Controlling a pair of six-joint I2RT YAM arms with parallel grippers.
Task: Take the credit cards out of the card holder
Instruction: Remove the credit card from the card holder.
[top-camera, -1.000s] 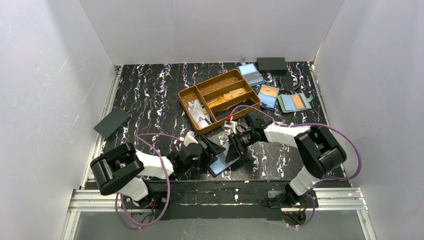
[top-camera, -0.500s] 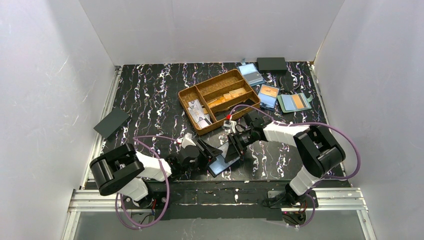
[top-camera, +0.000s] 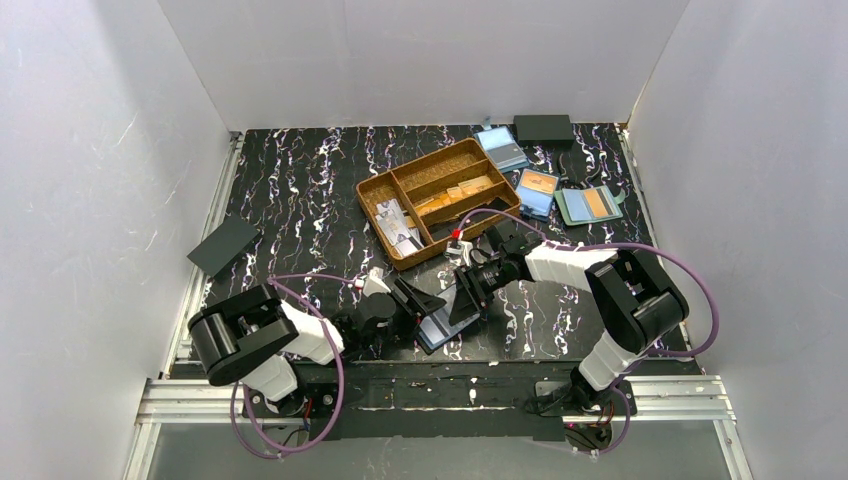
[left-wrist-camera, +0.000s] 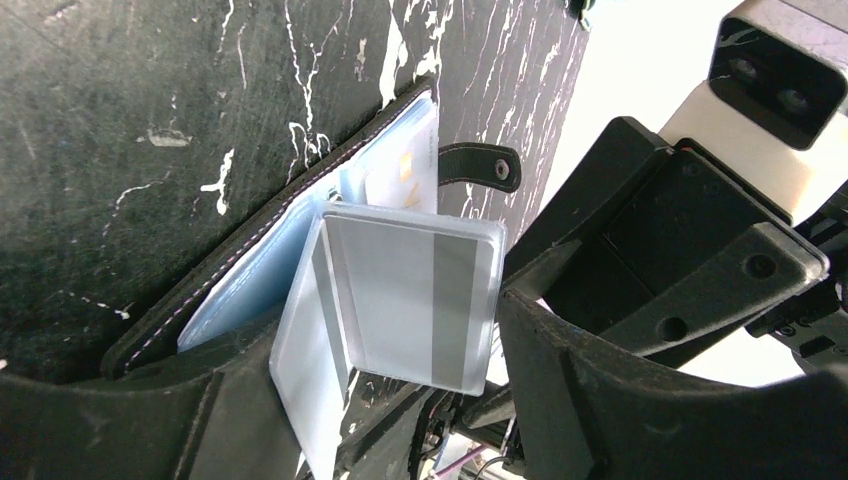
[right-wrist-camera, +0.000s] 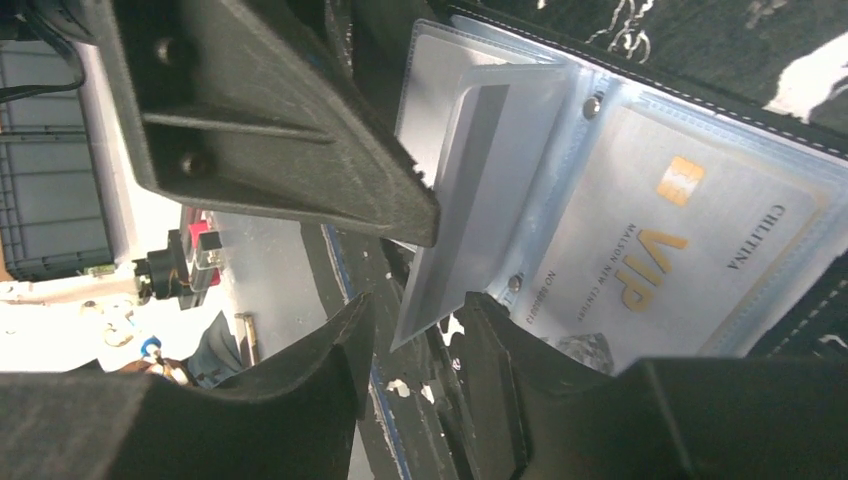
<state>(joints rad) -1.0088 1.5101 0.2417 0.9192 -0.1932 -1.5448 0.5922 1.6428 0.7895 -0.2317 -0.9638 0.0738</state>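
Observation:
The black card holder (top-camera: 440, 325) lies open near the table's front edge, its light blue lining (left-wrist-camera: 250, 270) facing up. One pale credit card (left-wrist-camera: 415, 295) with a grey stripe stands up out of a clear sleeve. My left gripper (left-wrist-camera: 390, 340) is shut on it across its side edges. From the right, my right gripper (right-wrist-camera: 420, 320) stands open around the same card's lower corner (right-wrist-camera: 470, 190). Another credit card (right-wrist-camera: 690, 210) with gold print lies in its sleeve in the holder. In the top view the left gripper (top-camera: 425, 298) and right gripper (top-camera: 468, 300) meet over the holder.
A brown divided tray (top-camera: 375, 190) with cards stands behind the grippers. Blue holders showing orange cards (top-camera: 537, 192) and a grey-green holder (top-camera: 590, 204) lie at the back right. Black boxes sit at the left edge (top-camera: 224, 246) and the back (top-camera: 543, 127).
My left jaws have narrowed onto the card and my right jaws have widened. The left arm has shifted slightly; the holder has stayed in place.

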